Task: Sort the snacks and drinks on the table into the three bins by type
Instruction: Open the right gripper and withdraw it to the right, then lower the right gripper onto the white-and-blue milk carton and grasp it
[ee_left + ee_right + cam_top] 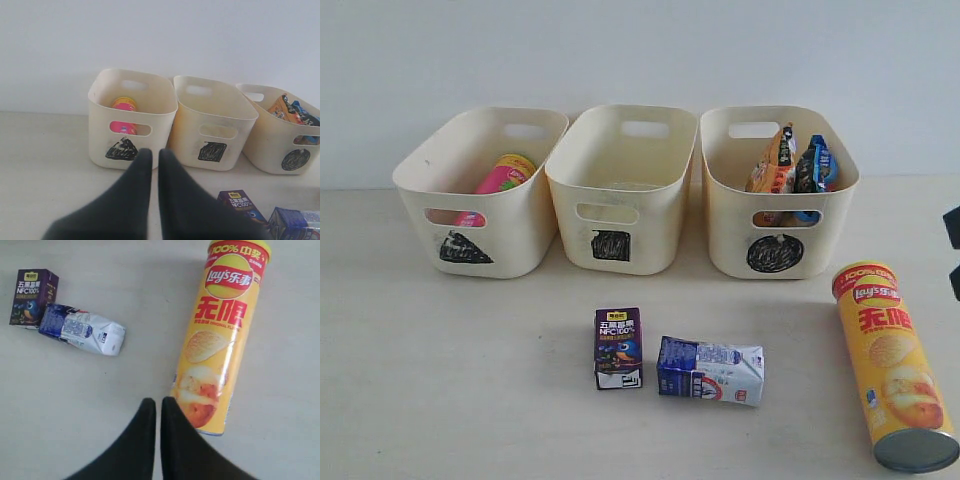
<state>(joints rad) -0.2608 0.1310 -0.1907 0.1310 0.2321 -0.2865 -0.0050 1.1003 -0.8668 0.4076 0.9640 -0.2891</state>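
Three cream bins stand in a row: the triangle bin (480, 190) holds the pink chip tube (503, 175), the square bin (620, 190) looks empty, and the circle bin (778, 195) holds the orange-brown bag (773, 165) and the blue-black bag (815, 165). On the table (440, 380) lie the purple juice box (618, 347), the blue-and-white carton (710, 370) and the yellow chip tube (892, 365). My left gripper (151, 155) is shut and empty, facing the bins. My right gripper (158, 404) is shut and empty, hovering beside the yellow tube's (220, 335) silver end.
A plain white wall rises behind the bins. A dark bit of the right arm (953, 250) shows at the exterior view's right edge. Bare table lies left of the juice box.
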